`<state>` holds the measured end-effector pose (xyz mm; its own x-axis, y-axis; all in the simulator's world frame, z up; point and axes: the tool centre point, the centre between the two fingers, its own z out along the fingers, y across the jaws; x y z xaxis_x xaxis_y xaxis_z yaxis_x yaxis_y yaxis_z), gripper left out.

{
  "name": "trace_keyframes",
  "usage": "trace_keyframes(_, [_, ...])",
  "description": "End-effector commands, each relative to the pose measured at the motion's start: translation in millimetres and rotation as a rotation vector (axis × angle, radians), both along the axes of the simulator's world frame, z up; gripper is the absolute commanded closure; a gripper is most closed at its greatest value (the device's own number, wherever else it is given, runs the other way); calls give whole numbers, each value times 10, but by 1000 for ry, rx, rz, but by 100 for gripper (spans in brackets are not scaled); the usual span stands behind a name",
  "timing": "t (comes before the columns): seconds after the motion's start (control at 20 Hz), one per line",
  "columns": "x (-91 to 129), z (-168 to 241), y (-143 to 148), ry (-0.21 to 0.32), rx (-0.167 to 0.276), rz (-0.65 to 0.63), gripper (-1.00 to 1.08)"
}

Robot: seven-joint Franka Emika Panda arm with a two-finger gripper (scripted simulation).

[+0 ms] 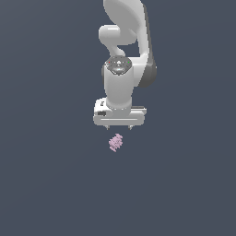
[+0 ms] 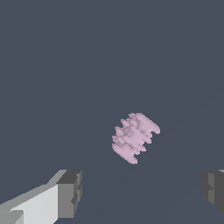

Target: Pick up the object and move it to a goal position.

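Hanging from the white arm, the gripper points straight down with its 2 dark fingertips spread wide and nothing between them. Just beyond it in the exterior view sits the object, a tiny pale pink-lilac ridged lump, apart from both fingertips. No edge of the plain grey-blue surface under it shows, so its place there cannot be told.

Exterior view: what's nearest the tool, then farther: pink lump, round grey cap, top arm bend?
From the tool:
1. Pink lump, just below it.
2. Round grey cap, above on the wrist.
3. Top arm bend, highest up.
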<state>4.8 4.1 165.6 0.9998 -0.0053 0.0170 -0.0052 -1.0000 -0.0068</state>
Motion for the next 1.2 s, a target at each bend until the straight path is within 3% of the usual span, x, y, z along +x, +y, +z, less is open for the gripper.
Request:
trace_keyframes(0.0, [0, 0, 0, 0, 0, 0, -92])
trace_keyframes(0.45, [-80, 28, 333, 18, 6, 40, -92])
trace_keyframes(1.15, [-46, -82, 260, 19, 8, -67, -92])
